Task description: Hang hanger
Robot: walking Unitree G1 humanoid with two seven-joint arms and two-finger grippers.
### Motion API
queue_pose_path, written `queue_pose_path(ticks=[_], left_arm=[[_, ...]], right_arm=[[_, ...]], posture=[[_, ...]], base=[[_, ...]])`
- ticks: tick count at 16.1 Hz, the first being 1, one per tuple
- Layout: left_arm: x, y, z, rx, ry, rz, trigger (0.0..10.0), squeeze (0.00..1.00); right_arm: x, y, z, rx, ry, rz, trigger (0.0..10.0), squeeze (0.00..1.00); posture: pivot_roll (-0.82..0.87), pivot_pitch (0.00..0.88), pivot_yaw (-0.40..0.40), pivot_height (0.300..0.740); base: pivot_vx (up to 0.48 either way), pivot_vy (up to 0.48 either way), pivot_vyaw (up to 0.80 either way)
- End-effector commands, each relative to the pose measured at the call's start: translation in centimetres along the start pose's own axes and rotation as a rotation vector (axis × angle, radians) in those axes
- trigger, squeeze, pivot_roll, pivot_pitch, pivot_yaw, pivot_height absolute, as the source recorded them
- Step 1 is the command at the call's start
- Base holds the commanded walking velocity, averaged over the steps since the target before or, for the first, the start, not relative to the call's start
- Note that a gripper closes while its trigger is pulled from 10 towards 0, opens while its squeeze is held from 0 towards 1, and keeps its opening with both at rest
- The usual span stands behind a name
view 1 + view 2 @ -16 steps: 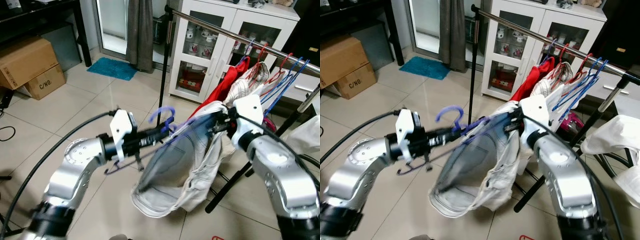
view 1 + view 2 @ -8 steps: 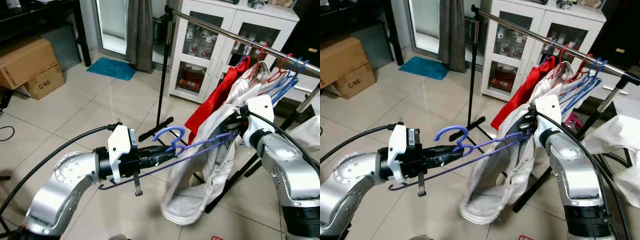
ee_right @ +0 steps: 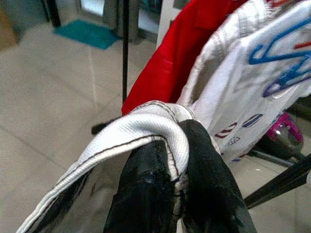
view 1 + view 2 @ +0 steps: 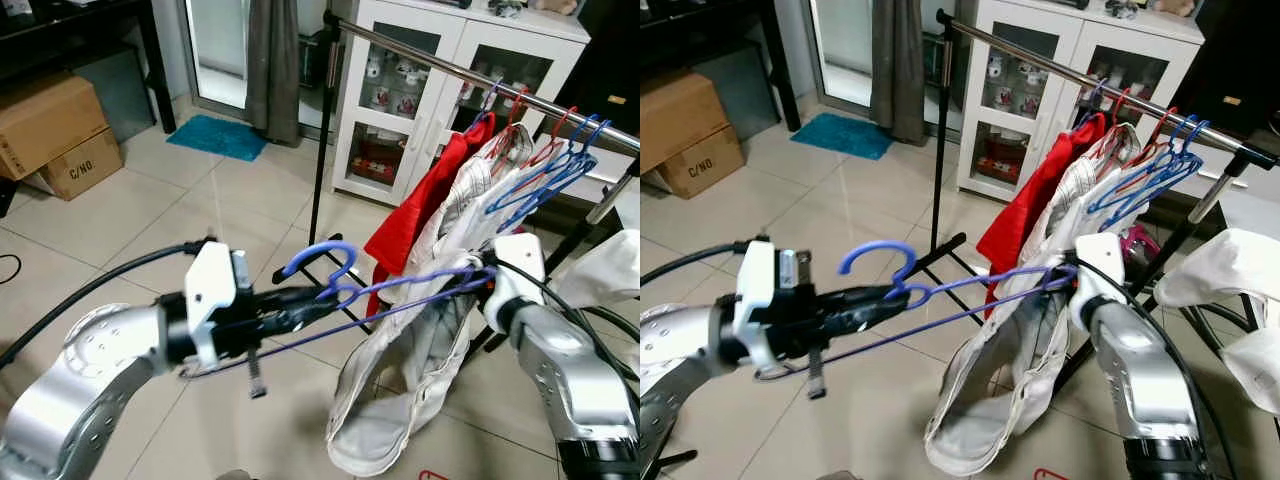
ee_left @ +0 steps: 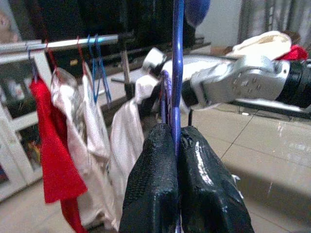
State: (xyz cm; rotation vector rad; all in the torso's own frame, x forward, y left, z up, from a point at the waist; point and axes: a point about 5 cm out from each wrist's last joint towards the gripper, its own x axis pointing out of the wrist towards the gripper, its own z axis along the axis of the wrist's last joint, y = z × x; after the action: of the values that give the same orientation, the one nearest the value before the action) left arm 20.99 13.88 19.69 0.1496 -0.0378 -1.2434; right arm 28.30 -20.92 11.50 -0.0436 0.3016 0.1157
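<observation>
A blue plastic hanger [image 4: 400, 296] is held level in front of me, its hook [image 4: 322, 262] pointing up. My left gripper [image 4: 318, 297] is shut on the hanger just below the hook; the two black fingers [image 5: 160, 189] pinch the blue bar. A whitish pair of jeans [image 4: 400, 400] droops from the hanger's far end. My right gripper [image 4: 480, 275] is shut on the jeans' waistband [image 3: 146, 126] at that end. Behind stands the clothes rail [image 4: 450, 62] with a red garment [image 4: 415, 215], white shirts and several blue and red hangers [image 4: 545, 170].
The rail's black upright [image 4: 322, 130] and foot stand just beyond the hook. A white glass-door cabinet [image 4: 430, 90] is behind the rail. Cardboard boxes [image 4: 55, 135] sit at the left, a teal mat [image 4: 217, 137] by the door. Tiled floor lies below.
The jeans have dropped from a spread bundle across both arms to a narrow drape at the right end. The hanger now stretches level between the grippers, and the left gripper sits farther left.
</observation>
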Motion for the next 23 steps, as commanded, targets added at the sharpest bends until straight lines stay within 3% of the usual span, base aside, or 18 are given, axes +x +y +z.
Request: queue_pose_path(ticks=[1,5,7,9,11,12,13,14,15,16,19,20,22,23], left_arm=[[-0.3,0.1,0.4,0.01,0.005,0.002,0.0,0.0],[-0.9,-0.4,-0.6,-0.022,0.098,-0.021,0.0,0.0],[-1.6,0.4,-1.7,-0.015,0.146,0.051,0.0,0.0],[-2.3,1.4,-1.3,0.001,0.104,0.154,0.0,0.0],[-3.7,3.0,0.5,0.022,-0.028,0.363,0.0,0.0],[-3.8,3.1,0.6,0.031,-0.033,0.383,0.0,0.0],[-4.0,3.6,0.4,0.047,-0.003,0.481,0.0,0.0],[-4.1,3.8,0.0,0.061,0.029,0.52,0.0,0.0],[-4.0,4.0,-1.1,0.077,0.09,0.599,5.9,0.0],[-3.5,3.9,-2.0,0.062,0.107,0.654,10.0,0.0],[-2.1,4.3,-3.5,0.022,0.123,0.805,10.0,0.0],[-1.7,4.5,-3.8,0.004,0.107,0.858,10.0,0.0],[-1.0,5.3,-4.0,-0.086,0.003,0.982,10.0,0.0],[-0.6,5.5,-4.2,-0.058,-0.011,1.062,10.0,0.0]], right_arm=[[-0.3,-1.0,2.0,0.039,-0.111,-0.026,0.0,0.0],[-0.6,-2.2,2.3,0.055,-0.124,-0.014,0.0,0.0],[-0.8,-2.3,2.1,0.04,-0.112,-0.012,0.0,0.0],[-1.1,-2.5,2.1,0.054,-0.124,-0.036,0.0,0.0],[-2.1,-2.7,3.1,0.129,-0.2,-0.066,0.0,0.0],[-2.3,-2.7,3.3,0.14,-0.207,-0.067,0.0,0.0],[-2.9,-1.8,4.2,0.163,-0.255,-0.051,4.5,0.0],[-3.1,-1.5,4.4,0.165,-0.265,-0.039,4.5,0.0],[-3.5,-0.5,4.7,0.174,-0.273,0.009,10.0,0.0],[-4.1,0.6,5.1,0.177,-0.295,0.059,10.0,0.0],[-4.9,1.9,5.9,0.275,-0.3,0.095,10.0,0.0],[-5.1,2.3,6.8,0.276,-0.366,0.113,10.0,0.0],[-5.5,2.4,8.3,0.346,-0.463,0.112,10.0,0.0],[-5.5,2.7,8.4,0.346,-0.452,0.122,10.0,0.0]], posture=[[0.05,0.001,-0.096,0.74],[0.05,0.003,-0.095,0.74],[0.05,0.002,-0.088,0.74],[0.05,0.0,-0.085,0.74],[0.05,0.0,-0.086,0.74],[0.05,0.0,-0.089,0.74],[0.05,0.0,-0.093,0.74],[0.05,0.0,-0.093,0.74],[0.05,0.0,-0.094,0.74],[0.05,0.0,-0.092,0.74],[0.04,0.0,-0.087,0.74],[0.03,0.0,-0.079,0.74],[0.02,0.0,-0.073,0.74],[0.02,0.0,-0.072,0.74]], base=[[0.0,0.0,0.0],[0.0,0.0,0.0],[0.0,0.0,0.0],[0.0,0.0,0.0],[0.0,0.0,0.0],[0.0,0.0,0.0],[0.0,0.0,0.0],[0.0,0.0,0.0],[0.0,0.0,0.0],[0.0,0.0,0.0],[0.0,0.0,-0.27],[0.0,0.0,-0.8],[0.0,0.0,-0.8],[0.0,0.0,-0.8]])
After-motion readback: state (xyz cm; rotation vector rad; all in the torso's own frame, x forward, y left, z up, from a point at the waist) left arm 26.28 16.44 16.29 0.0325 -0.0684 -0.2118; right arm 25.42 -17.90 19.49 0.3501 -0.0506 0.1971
